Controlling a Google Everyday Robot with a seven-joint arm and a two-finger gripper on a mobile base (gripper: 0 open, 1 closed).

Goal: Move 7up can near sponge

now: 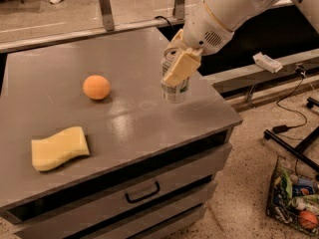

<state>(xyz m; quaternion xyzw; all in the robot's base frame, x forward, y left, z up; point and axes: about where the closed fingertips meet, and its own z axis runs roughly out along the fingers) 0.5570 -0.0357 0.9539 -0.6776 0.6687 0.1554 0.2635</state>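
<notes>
The 7up can [176, 91], silver with green lettering, is upright over the right part of the grey cabinet top [124, 118]. My gripper [174, 71] comes in from the upper right and is shut on the can. One pale-yellow pad [180, 67] lies across the can's front and the other finger is behind it. The can's base is clear of the surface. The pale-yellow wavy sponge [60, 148] lies flat near the front left, well apart from the can.
An orange ball [96, 87] sits on the top between the sponge and the can, towards the back. The cabinet has drawers with a handle [142, 192]. A basket of items [294, 203] and a stand's legs [289, 138] are on the floor at right.
</notes>
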